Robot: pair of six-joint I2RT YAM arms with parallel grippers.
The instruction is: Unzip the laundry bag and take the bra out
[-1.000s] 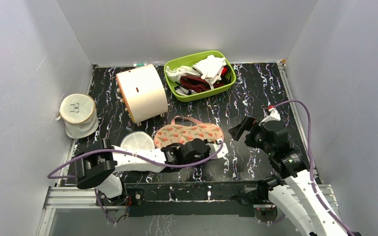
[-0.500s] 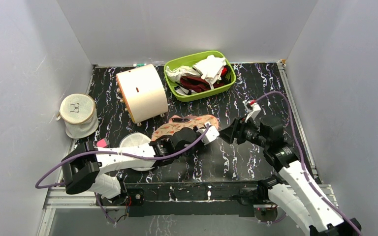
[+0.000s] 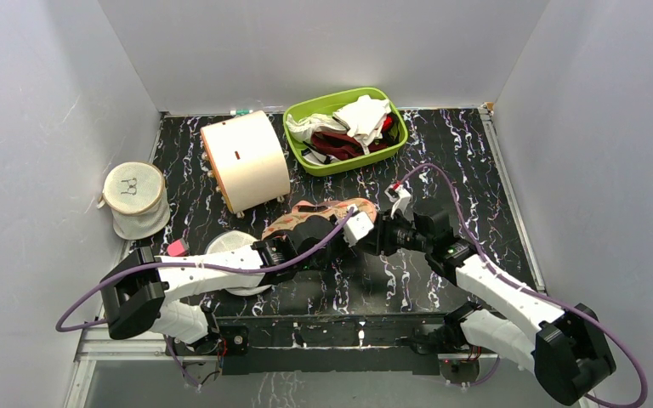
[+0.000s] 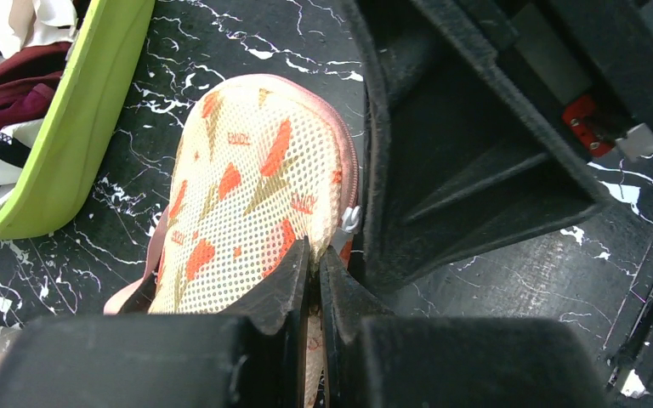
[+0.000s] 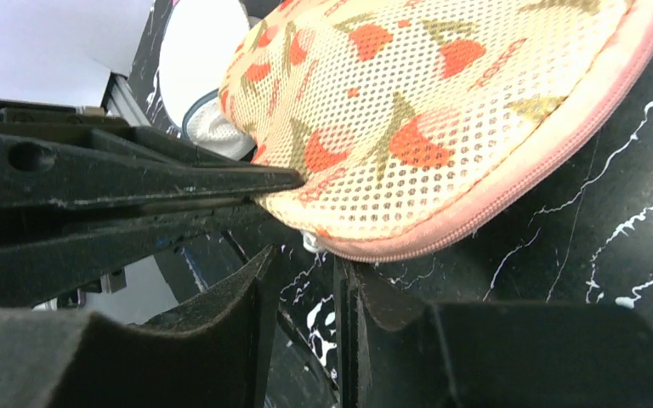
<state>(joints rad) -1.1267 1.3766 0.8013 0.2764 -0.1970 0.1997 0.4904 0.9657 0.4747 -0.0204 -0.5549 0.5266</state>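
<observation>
The laundry bag [image 3: 333, 211], a peach mesh case with red and green print and pink zip edging, lies mid-table with its near edge raised. My left gripper [image 3: 323, 228] is shut on that edge; in the left wrist view its jaws [image 4: 315, 257] pinch the laundry bag [image 4: 247, 170]. From the right, my right gripper [image 3: 377, 238] comes up to the same end. In the right wrist view its jaws [image 5: 304, 276] stand narrowly open just under the zip edging, with the small silver zip pull [image 5: 310, 243] right above the gap. The bra is hidden.
A green tub [image 3: 291, 129] of white and dark red cloths stands at the back. A cream cylinder [image 3: 245, 161] lies left of it. A white mesh cylinder bag [image 3: 134, 200] stands far left. A round white mesh disc [image 3: 231, 248] lies under my left arm.
My right arm has swung left to the bag's end and its jaws have narrowed from wide open. My left gripper has lifted the bag's near edge and pushed it back.
</observation>
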